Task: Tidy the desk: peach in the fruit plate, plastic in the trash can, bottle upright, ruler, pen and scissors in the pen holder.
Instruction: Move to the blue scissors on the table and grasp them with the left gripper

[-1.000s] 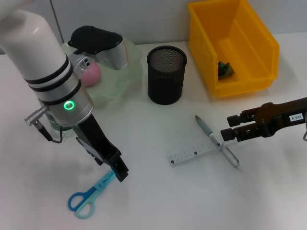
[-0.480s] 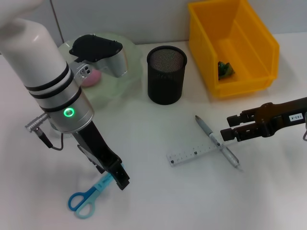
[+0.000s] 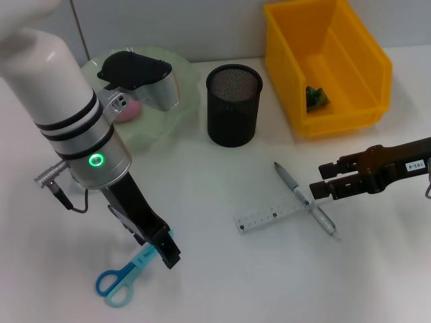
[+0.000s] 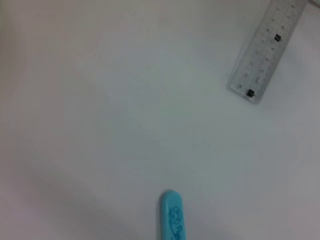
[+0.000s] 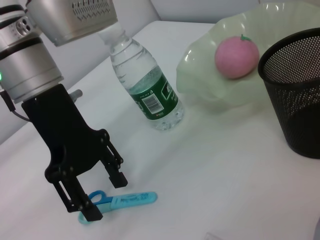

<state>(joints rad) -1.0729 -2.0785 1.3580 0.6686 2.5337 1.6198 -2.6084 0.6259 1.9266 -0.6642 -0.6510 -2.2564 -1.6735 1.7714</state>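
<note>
Left gripper (image 5: 102, 192) low over scissors (image 3: 126, 273) at near-left of desk, fingers spread, one each side of capped blade, not yet closed. Scissors lie flat: light, stiff plastic sheath (image 4: 171, 216), probably slick; best pinched across narrow blade section, not handle loops. Right gripper (image 3: 322, 188) hovers just beside pen (image 3: 304, 198) and ruler (image 3: 272, 215), fingers parted, holding nothing. Pen holder (image 3: 233, 104) stands farther back. Peach (image 5: 236, 55) already in fruit plate (image 5: 200, 75); bottle (image 5: 145, 82) upright.
</note>
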